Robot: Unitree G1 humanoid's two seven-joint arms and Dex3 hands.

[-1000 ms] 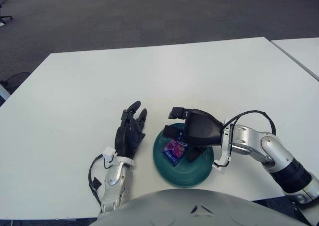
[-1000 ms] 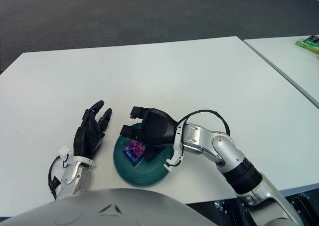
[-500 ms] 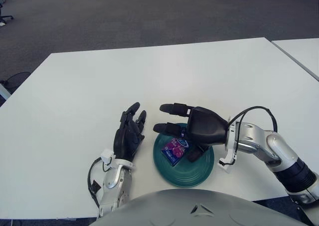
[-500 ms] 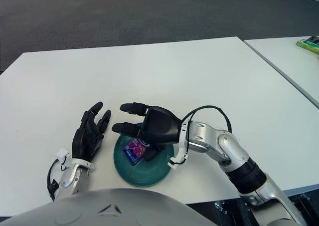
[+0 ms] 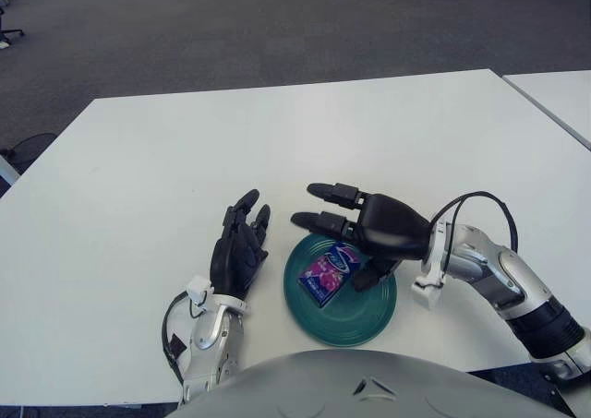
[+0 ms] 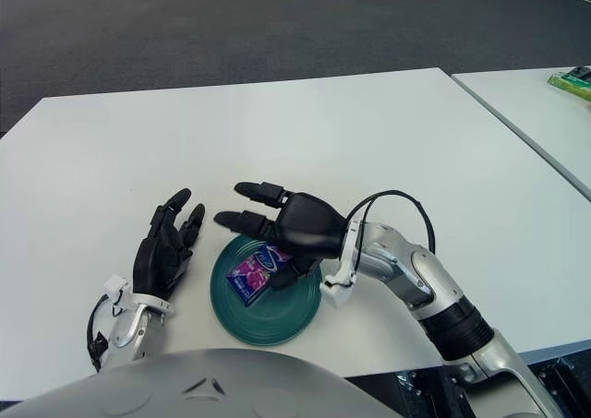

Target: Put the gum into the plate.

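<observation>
A purple and blue gum pack (image 5: pixel 326 272) lies flat inside the dark green plate (image 5: pixel 369 312) near the table's front edge. My right hand (image 5: pixel 343 222) hovers over the plate's far right side, fingers stretched out to the left and holding nothing; its thumb (image 5: pixel 367 277) hangs just right of the pack. My left hand (image 5: pixel 238 249) shows just left of the plate with its fingers extended.
The white table (image 5: pixel 277 141) stretches far behind and to both sides. A second white table (image 6: pixel 545 104) stands to the right across a narrow gap, with a green object (image 6: pixel 574 81) on it. Grey carpet lies beyond.
My right hand has opened and let go of the gum pack, which now lies in the plate. The hand has drawn back slightly to the right and lifted. The left hand barely moved.
</observation>
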